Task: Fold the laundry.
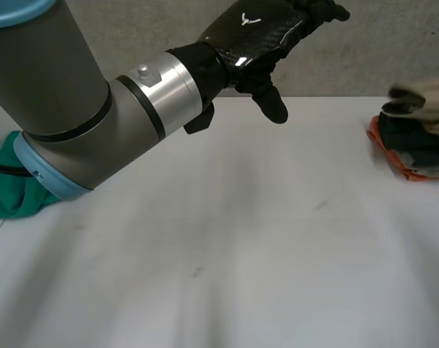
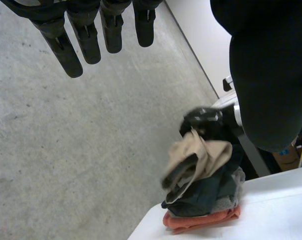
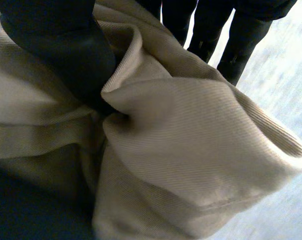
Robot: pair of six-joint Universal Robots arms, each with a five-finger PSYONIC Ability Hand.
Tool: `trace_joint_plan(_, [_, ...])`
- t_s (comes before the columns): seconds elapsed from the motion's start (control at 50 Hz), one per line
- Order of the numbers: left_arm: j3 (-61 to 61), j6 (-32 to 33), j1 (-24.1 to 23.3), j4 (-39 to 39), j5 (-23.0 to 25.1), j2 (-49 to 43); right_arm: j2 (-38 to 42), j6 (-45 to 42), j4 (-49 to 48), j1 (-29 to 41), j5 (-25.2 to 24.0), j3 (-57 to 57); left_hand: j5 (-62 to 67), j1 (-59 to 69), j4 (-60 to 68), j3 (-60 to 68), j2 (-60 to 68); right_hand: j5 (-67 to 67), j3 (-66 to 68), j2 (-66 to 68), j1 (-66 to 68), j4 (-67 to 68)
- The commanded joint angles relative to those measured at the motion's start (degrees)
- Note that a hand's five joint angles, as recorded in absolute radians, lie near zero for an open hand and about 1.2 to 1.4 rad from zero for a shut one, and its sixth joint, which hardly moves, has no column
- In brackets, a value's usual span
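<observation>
head view: my left arm (image 1: 67, 109) is stretched across the white table (image 1: 241, 254). the left hand (image 1: 259, 36) is raised over the far edge, relaxed and holding nothing. a pile of clothes (image 1: 415, 148) sits at the table's right edge, with a blurred beige cloth (image 1: 426, 98) on top. a green cloth (image 1: 12, 192) lies at the left edge, partly hidden by the arm.

left wrist view: the fingers (image 2: 66, 47) hang straight and empty above the grey floor (image 2: 66, 150). the pile sits on the table's corner with an orange cloth (image 2: 200, 221) at its bottom. the right hand (image 2: 205, 120) is on the beige cloth at the top.

right wrist view: i see the right hand's thumb and fingers pinching a bunched fold of the beige cloth.
</observation>
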Motion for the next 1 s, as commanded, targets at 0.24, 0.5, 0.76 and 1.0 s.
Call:
trace_joint_plan(0.24, [-0.99,0.07,-0.09,0.26,0.03,0.14,-11.86,-0.23,7.82,-4.74,1.40,8.50,-2.71,-0.70,-1.54,-1.95,-1.77,-54.62,-57.49,-55.76,-50.03,-58.82])
trace_joint_plan(0.5, [-3.01,-0.02,-0.70,0.17,-0.15,1.37,-30.00,-13.47,33.48,-16.26,10.97,15.21,-2.71,-0.70,-1.54,-1.95,-1.77,-54.62,-57.49,-55.76,-50.03,-58.82])
trace_joint_plan(0.76, [2.70,-7.75,0.35,1.57,-11.91,5.59,-38.94,-15.90,6.04,-3.28,18.99,22.65,-2.50,-0.49,-1.32,-1.74,-1.55,-54.62,-57.49,-55.76,-50.03,-58.82])
trace_joint_plan(1.0, [-8.97,3.04,15.11,-5.01,-27.04,15.61,-46.70,-4.10,2.37,20.54,12.56,38.40,-2.71,-0.70,-1.54,-1.95,-1.77,-54.62,-57.49,-55.76,-50.03,-58.82])
